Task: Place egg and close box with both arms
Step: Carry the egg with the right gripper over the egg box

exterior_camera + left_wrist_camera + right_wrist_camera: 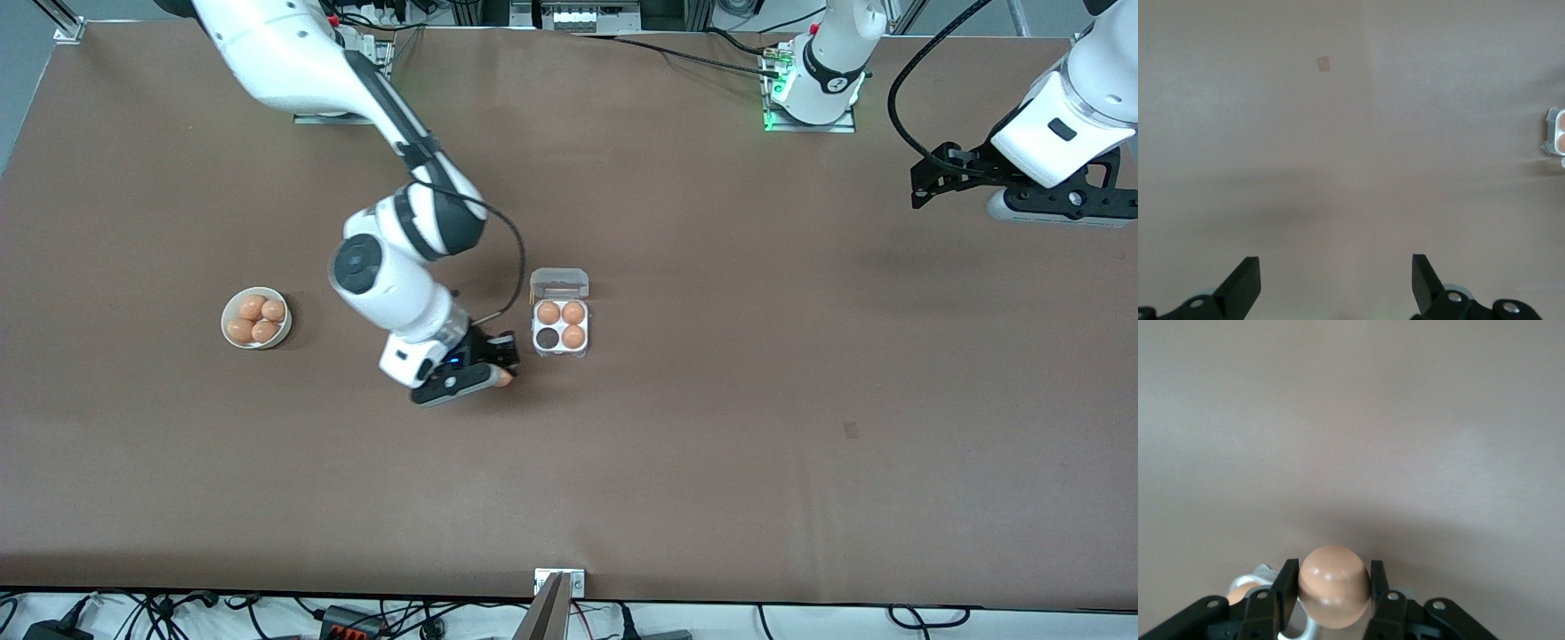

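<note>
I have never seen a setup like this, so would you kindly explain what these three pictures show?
Two white robot arms work at a brown table. The wide picture looks down from a high camera facing them; the other two come from cameras on each wrist. On the table lie a white bowl of brown eggs and an open box with three eggs and one empty cell. The right pincer, beside the box, grips an egg. The left pincer waits open at its end of the table.

No text or label can be read
</note>
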{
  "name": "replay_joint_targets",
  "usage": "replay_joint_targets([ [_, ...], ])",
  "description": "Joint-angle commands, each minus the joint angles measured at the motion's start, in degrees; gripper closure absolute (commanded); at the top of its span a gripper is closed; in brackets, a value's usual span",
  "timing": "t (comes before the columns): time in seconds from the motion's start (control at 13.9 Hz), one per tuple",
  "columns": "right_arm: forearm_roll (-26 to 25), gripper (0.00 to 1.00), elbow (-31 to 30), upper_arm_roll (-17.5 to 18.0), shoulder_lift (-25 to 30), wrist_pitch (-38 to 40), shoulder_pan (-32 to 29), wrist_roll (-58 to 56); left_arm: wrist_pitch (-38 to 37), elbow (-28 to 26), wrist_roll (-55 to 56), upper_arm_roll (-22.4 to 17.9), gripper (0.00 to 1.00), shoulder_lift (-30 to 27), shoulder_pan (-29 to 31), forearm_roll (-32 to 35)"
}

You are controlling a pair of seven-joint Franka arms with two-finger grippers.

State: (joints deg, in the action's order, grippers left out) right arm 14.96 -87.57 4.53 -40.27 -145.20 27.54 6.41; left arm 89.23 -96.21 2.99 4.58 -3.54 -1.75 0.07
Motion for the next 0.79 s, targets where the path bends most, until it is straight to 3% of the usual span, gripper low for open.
replay_joint_targets([
  [0.0,0.8,0.76,1.5,-0.3,-2.3,-2.5,2.2,4.6,-1.2,0.7,-0.5,0.3,0.0,-0.3,0.3,0.2],
  [0.72,1.0,0.76,0.0,-0.3,-3.6,-0.4,6.3,10.4,-1.2,0.7,-0.5,0.3,0.0,-0.3,0.3,0.2],
])
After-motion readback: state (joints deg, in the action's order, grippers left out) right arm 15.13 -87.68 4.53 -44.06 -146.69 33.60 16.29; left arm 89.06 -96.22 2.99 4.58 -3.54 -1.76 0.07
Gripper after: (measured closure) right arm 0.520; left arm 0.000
